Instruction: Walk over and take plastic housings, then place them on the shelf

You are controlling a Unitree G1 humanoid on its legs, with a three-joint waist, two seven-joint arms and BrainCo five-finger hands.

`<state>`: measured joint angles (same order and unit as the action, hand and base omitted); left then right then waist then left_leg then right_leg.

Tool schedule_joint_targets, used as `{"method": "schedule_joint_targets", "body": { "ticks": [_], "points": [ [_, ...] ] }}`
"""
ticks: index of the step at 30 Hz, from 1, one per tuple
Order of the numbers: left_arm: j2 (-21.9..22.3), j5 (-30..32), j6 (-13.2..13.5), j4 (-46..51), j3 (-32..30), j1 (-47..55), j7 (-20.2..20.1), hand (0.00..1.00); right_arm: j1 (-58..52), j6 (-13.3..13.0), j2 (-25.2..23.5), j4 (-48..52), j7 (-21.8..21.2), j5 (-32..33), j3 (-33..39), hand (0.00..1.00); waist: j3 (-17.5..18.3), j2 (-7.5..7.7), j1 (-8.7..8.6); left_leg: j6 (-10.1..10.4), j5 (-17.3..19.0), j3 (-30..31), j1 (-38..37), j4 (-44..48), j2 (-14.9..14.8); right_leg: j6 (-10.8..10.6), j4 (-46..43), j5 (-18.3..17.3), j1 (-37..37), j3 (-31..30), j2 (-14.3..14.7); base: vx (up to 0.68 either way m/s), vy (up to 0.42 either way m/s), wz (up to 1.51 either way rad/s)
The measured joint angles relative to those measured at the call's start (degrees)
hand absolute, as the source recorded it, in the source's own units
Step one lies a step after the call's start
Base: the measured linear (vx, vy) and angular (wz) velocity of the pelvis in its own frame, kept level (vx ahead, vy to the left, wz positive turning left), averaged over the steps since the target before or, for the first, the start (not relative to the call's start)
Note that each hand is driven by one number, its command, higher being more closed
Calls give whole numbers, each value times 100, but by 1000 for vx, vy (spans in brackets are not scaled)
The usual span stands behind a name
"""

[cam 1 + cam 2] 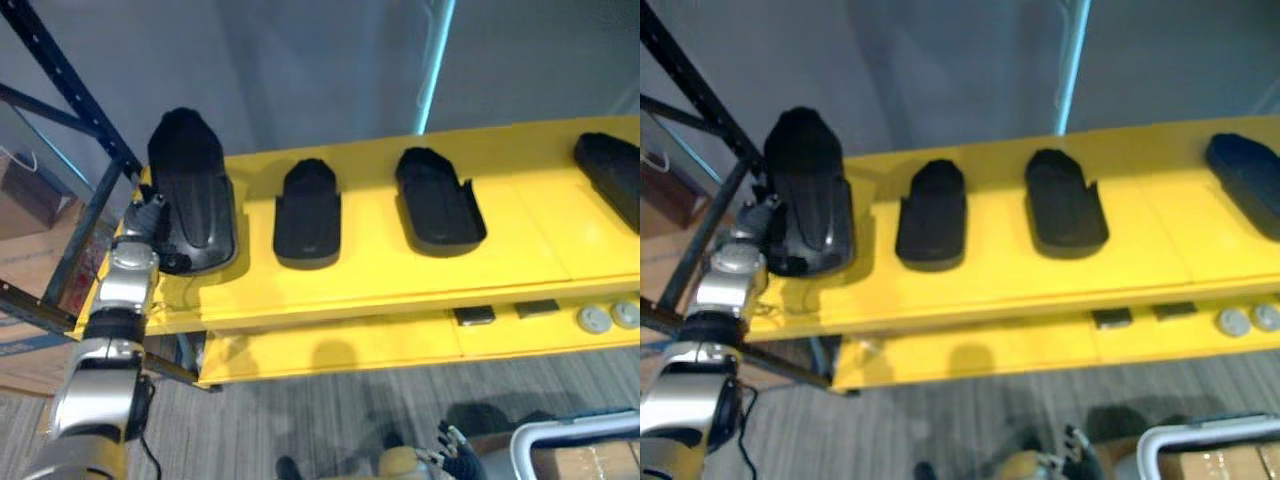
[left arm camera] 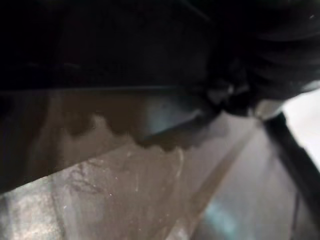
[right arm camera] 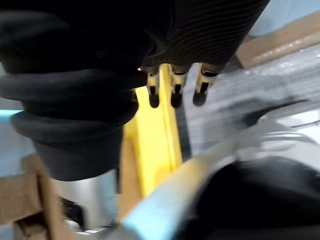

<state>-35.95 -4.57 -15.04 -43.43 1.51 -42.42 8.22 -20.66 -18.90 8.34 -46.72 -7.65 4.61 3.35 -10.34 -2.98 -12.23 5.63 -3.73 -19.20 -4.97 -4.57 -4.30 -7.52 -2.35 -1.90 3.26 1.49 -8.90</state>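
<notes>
Several black plastic housings lie in a row on the yellow shelf (image 1: 520, 250). The leftmost housing (image 1: 192, 190) is the largest in view and stands at the shelf's left end. My left hand (image 1: 147, 216) is against its left side, the fingers hidden behind it. The left wrist view has the dark housing (image 2: 110, 45) above a blurred brown-grey surface. Other housings: one (image 1: 307, 215) beside it, one (image 1: 437, 200) in the middle, one (image 1: 612, 172) at the right edge. My right hand (image 3: 172, 92) hangs low by the floor, fingers straight, holding nothing.
A blue rack upright (image 1: 70, 90) stands by the shelf's left end. The lower yellow shelf carries small black parts (image 1: 474, 316) and grey discs (image 1: 593, 319). A light-framed bin (image 1: 570, 440) with a cardboard box is at the bottom right. Cardboard boxes (image 1: 30, 190) stand at the left.
</notes>
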Motion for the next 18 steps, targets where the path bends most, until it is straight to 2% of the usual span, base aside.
{"method": "schedule_joint_targets", "body": {
  "ticks": [4,7,11,13,18],
  "points": [
    [-15,0,-12,-2,2,-122,-49,100,-10,-181,12,-11,8,-97,-38,0,-50,-45,4,-27,-19,171,119,-4,44,41,20,-49,-51,155,-67,-69,14,19],
    [-174,38,16,0,67,-320,-112,100,60,-370,114,179,3,-105,-396,0,-162,-70,19,-52,-85,393,348,-10,83,20,15,-36,-156,341,-110,-42,8,35],
    [-539,203,33,-5,188,-321,-236,100,137,-421,231,568,5,-91,-763,0,-247,-39,82,-73,-105,475,448,-8,98,-53,87,25,-151,463,-119,29,2,14],
    [-600,342,35,-6,210,-321,-252,100,158,-472,285,587,6,-76,-874,0,-247,-39,143,-74,-108,474,454,-7,124,-48,110,51,-118,469,-112,87,7,4],
    [-682,587,140,-110,388,-544,-262,100,260,-480,507,658,4,-67,-1162,0,-272,-41,131,-75,-108,470,503,-5,104,-16,112,72,-155,469,-83,58,-1,-1]
  ]
}}
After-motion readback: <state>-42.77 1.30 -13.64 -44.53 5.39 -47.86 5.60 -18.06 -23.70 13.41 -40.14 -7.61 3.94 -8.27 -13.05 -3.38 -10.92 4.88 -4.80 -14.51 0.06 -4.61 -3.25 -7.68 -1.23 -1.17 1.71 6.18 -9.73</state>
